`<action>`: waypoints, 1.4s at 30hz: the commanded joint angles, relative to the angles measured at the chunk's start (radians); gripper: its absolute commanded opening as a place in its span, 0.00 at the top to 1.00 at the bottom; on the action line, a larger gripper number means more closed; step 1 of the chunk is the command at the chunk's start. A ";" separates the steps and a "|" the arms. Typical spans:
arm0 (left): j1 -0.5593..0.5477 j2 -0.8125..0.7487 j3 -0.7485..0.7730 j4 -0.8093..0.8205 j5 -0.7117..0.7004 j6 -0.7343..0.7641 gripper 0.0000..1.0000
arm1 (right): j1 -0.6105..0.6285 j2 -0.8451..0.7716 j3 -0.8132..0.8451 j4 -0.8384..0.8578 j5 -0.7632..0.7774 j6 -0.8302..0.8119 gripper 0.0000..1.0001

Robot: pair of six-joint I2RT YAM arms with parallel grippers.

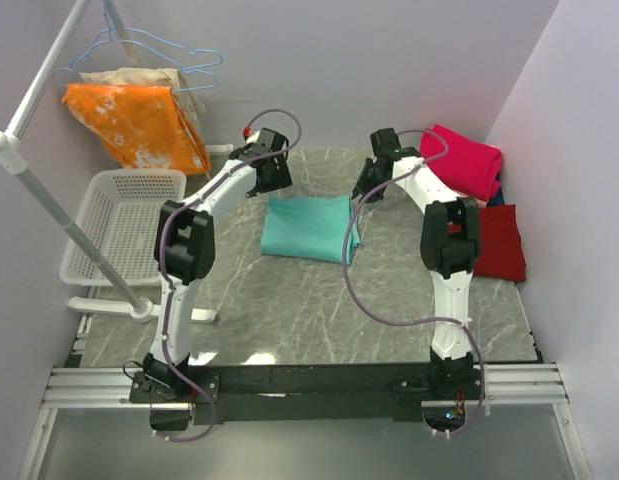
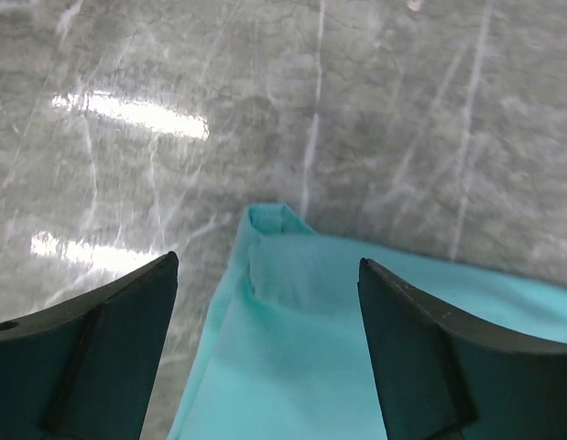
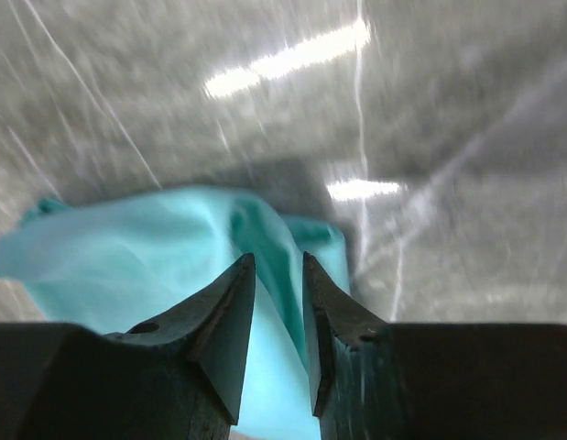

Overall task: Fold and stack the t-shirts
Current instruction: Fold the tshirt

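Left jaws wide apart, right jaws narrowly parted | teal t-shirt [image 1: 309,228] folded on table [image 1: 289,310] | white basket [image 1: 139,177] alongside

Teal t-shirt [image 1: 307,226], magenta-pink t-shirt [image 1: 467,158], dark red t-shirt [image 1: 501,240]; grey white-veined table [image 1: 289,310]; orange white-blotched cloth [image 1: 139,125]

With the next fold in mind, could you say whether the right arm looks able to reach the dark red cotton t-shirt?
Probably yes: the dark red cotton t-shirt lies bare beside the right arm, nothing between.
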 commanded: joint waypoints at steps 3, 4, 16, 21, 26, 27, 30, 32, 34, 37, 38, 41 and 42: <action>-0.010 -0.159 -0.095 0.002 0.032 0.044 0.17 | 0.042 -0.234 -0.181 0.028 0.018 -0.032 0.66; -0.013 -0.186 -0.118 0.003 0.032 0.051 0.18 | 0.048 -0.252 -0.203 0.043 0.015 -0.029 0.67; -0.027 -0.114 -0.107 -0.041 0.079 0.084 0.42 | 0.159 -0.251 -0.295 0.077 -0.131 0.022 0.72; -0.027 -0.082 -0.104 -0.022 0.108 0.075 0.50 | 0.201 -0.224 -0.304 0.092 -0.151 0.040 0.75; -0.028 -0.029 -0.034 -0.031 0.137 0.076 0.51 | 0.217 -0.197 -0.307 0.080 -0.151 0.054 0.78; -0.027 -0.015 -0.018 -0.040 0.133 0.075 0.51 | 0.217 -0.196 -0.310 0.075 -0.152 0.057 0.78; -0.028 0.019 0.020 -0.051 0.121 0.078 0.50 | 0.220 -0.203 -0.339 0.083 -0.154 0.061 0.79; -0.028 0.037 0.040 -0.045 0.096 0.082 0.48 | 0.223 -0.205 -0.358 0.083 -0.162 0.061 0.79; -0.028 0.054 0.061 -0.049 0.076 0.084 0.47 | 0.225 -0.205 -0.370 0.082 -0.163 0.057 0.79; -0.028 0.102 0.120 -0.074 0.035 0.099 0.44 | 0.231 -0.205 -0.399 0.088 -0.166 0.052 0.79; -0.028 0.123 0.144 -0.078 0.021 0.107 0.43 | 0.232 -0.204 -0.411 0.091 -0.174 0.054 0.80; -0.027 0.158 0.175 -0.091 -0.054 0.114 0.41 | 0.235 -0.200 -0.439 0.089 -0.172 0.051 0.80; -0.027 0.166 0.181 -0.091 -0.070 0.113 0.41 | 0.237 -0.202 -0.447 0.088 -0.171 0.052 0.80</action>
